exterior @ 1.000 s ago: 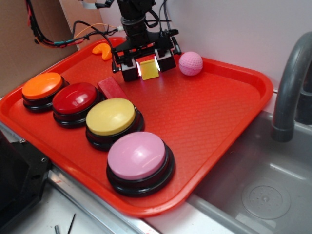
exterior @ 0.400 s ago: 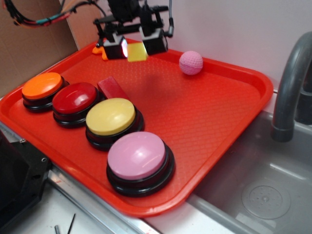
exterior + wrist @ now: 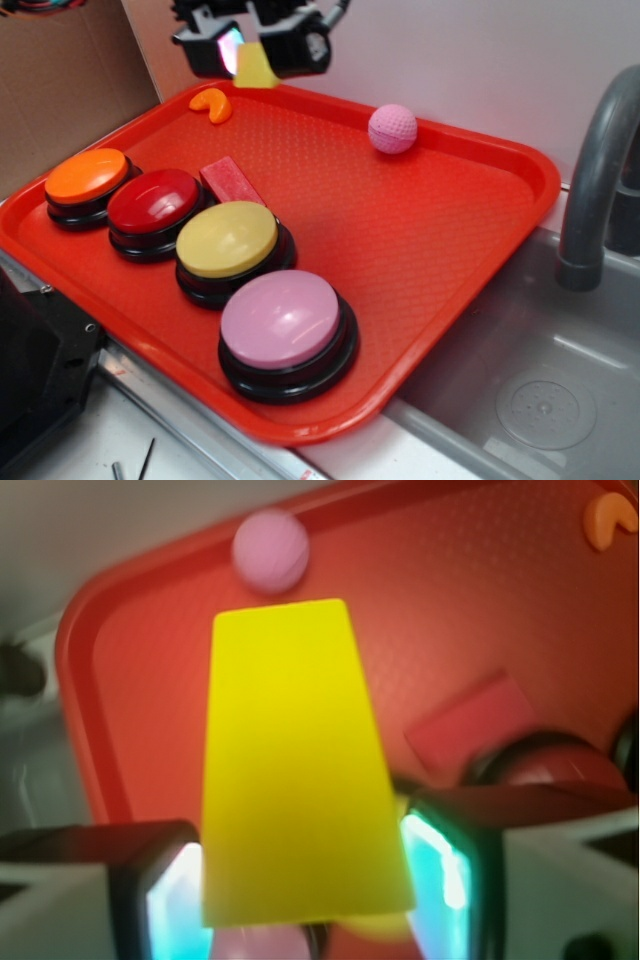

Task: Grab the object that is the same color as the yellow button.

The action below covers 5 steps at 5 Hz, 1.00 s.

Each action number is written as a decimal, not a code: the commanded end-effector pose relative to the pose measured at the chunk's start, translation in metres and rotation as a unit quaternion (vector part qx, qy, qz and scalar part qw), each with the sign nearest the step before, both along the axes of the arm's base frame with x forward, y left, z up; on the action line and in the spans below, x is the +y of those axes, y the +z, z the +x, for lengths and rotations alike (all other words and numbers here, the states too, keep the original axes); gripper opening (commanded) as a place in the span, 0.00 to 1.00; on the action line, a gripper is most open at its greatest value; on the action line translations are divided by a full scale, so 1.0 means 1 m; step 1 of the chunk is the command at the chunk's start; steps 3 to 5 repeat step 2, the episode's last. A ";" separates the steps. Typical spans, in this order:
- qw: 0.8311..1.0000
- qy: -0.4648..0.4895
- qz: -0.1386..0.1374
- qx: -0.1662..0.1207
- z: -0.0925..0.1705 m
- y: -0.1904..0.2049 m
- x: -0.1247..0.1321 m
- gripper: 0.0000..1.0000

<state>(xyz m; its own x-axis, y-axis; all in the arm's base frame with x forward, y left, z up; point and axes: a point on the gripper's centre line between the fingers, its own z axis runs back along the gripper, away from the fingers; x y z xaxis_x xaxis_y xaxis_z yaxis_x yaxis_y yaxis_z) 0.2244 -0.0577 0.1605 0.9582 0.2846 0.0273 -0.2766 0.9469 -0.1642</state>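
My gripper is shut on the small yellow block and holds it high above the back left part of the red tray. In the wrist view the yellow block fills the middle, clamped between my two lit fingers. The yellow button on its black base stands in the row of buttons near the tray's front left.
An orange button, a red button and a pink button stand in the same row. A red rectangular block, an orange crescent and a pink ball lie on the tray. A sink and a grey faucet are at right.
My gripper has risen from the tray and moved up and to the left with the yellow block in it. The orange crescent is now uncovered.
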 end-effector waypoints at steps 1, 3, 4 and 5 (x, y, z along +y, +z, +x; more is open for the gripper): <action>0.998 -0.010 0.006 -0.065 -0.016 0.048 0.003 0.00; 0.994 0.042 0.030 -0.094 -0.005 0.046 0.003 0.00; 0.994 0.042 0.030 -0.094 -0.005 0.046 0.003 0.00; 0.994 0.042 0.030 -0.094 -0.005 0.046 0.003 0.00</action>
